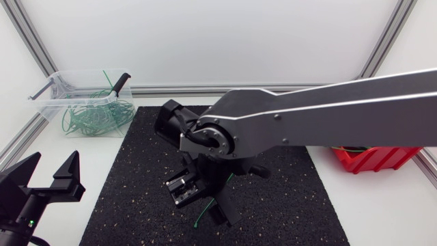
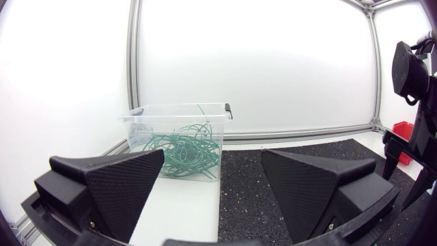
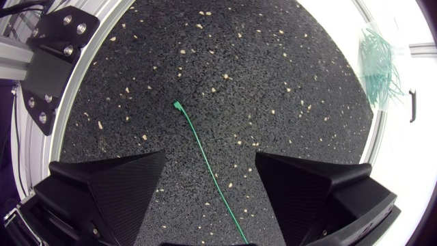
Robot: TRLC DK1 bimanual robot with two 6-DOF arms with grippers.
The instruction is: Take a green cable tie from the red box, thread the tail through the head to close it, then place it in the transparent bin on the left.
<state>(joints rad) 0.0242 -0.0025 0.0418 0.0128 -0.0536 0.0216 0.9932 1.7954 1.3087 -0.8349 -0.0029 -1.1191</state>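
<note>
A single green cable tie [image 3: 205,157] lies straight on the black mat [image 3: 273,61], its head pointing away from my right gripper [image 3: 208,160]. Its tail runs back between the open fingers, which stand well apart and do not touch it. In the head view the right arm crosses the table and its gripper [image 1: 205,198] points down at the mat, with the tie [image 1: 203,213] showing beside it. My left gripper [image 2: 213,160] is open with nothing in it at the table's front left [image 1: 48,181]. The transparent bin [image 1: 51,102] at the back left holds several looped green ties [image 2: 184,150]. The red box [image 1: 372,158] is at the right, mostly hidden by the arm.
The black mat [image 1: 136,184] covers the middle of the white table. The bin [image 2: 136,119] has a black handle on its rim. My right arm's long link spans the table's right half, above the red box [image 2: 403,130].
</note>
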